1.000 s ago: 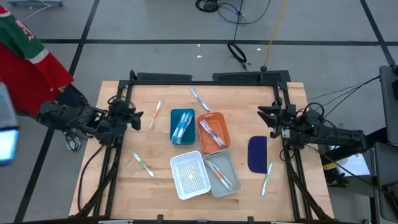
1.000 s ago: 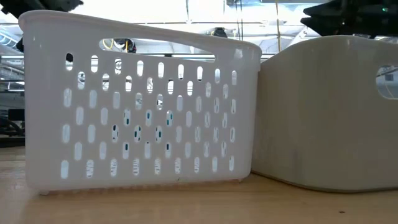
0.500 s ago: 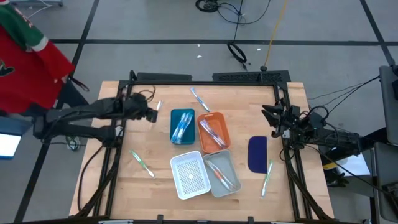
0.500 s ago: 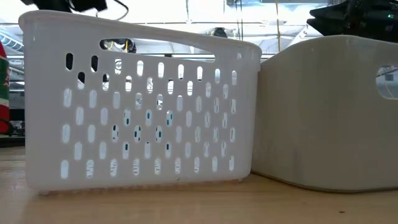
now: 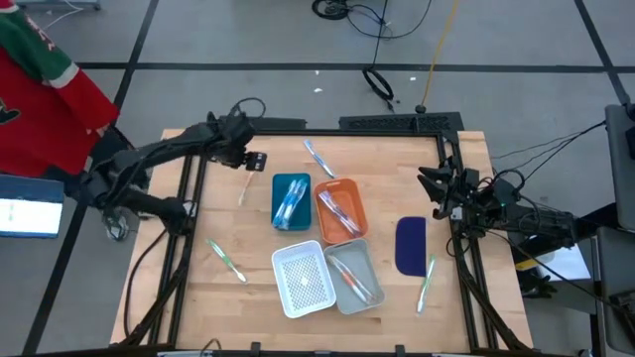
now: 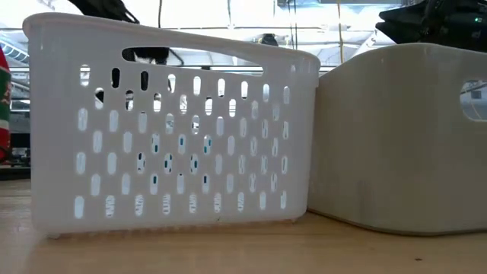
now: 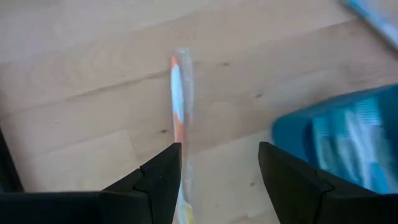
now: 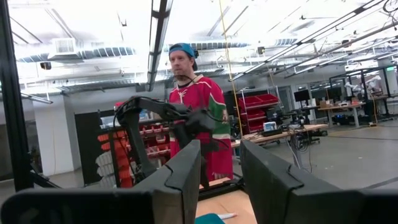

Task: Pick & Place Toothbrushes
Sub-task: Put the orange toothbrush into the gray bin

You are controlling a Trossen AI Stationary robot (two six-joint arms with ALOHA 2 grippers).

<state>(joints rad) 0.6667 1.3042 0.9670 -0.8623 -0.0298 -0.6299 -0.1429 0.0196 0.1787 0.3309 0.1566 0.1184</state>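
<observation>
Toothbrushes lie scattered on the bench (image 5: 198, 297): an orange-accented toothbrush (image 7: 179, 102) on bare wood beside the teal tray (image 5: 291, 201), others in the teal, orange (image 5: 341, 211) and grey (image 5: 354, 277) trays. Left gripper (image 7: 217, 171) hovers over the orange-accented toothbrush, fingers apart, nothing held. Right gripper (image 8: 221, 180) waits at the bench's right edge, fingers parted, empty.

Four loose toothbrushes (image 5: 245, 183), four trays (image 5: 290, 201), one dark blue piece (image 5: 410, 246)
</observation>
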